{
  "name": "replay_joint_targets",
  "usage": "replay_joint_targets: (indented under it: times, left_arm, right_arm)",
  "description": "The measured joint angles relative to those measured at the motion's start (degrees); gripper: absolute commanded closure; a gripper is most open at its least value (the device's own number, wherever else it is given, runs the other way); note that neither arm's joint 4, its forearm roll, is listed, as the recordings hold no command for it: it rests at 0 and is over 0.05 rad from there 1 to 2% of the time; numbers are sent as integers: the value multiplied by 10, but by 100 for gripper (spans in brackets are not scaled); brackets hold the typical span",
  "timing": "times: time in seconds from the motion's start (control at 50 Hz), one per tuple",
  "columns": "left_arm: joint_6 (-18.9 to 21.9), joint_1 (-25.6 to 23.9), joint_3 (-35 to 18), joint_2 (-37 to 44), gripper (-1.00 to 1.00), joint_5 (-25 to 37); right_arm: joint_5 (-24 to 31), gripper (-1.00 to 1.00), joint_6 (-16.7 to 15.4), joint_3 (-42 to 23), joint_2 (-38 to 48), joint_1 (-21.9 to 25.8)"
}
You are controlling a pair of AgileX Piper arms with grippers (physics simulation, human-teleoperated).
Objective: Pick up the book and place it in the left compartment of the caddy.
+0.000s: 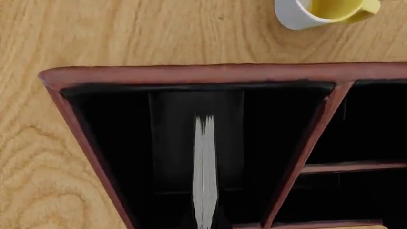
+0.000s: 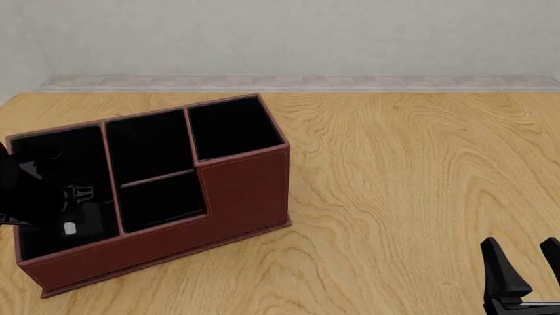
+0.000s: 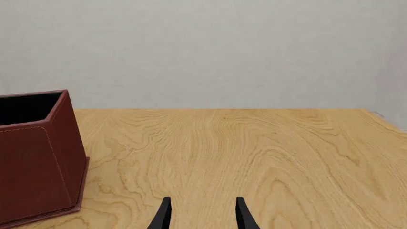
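On the light wooden table (image 2: pixel 420 197), which has a strong grain and meets a plain grey wall (image 2: pixel 280 36) at the far edge, the caddy (image 2: pixel 245 190) stands at the left side, turned a little. To its right the wood is open up to the table edge. The left gripper (image 2: pixel 35 197) is low over the left compartment (image 1: pixel 114 143), and I cannot tell how its fingers stand, because they are dark against the dark lining. The book (image 1: pixel 205 171) is inside this compartment, standing on edge with its white page edge toward the left wrist camera, between the compartment's walls and apart from both. A white cup (image 1: pixel 299 14) with yellow inside stands on the table beyond the caddy's rim. The right gripper (image 2: pixel 525 272) is near the front right corner, well apart from the caddy, with its fingers (image 3: pixel 164 214) spread and holding nothing
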Motion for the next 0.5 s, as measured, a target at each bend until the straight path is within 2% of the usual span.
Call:
replay_joint_targets:
  times: [0.06, 0.08, 0.5]
  left_arm:
    - [1, 2, -2, 2, 100, -1]
    - [1, 2, -2, 2, -100, -1]
    - [9, 7, -19, 0, -100, 0]
  right_arm:
    - [0, -100, 0, 0, 0, 0]
    - [0, -100, 0, 0, 0, 0]
    - [0, -100, 0, 0, 0, 0]
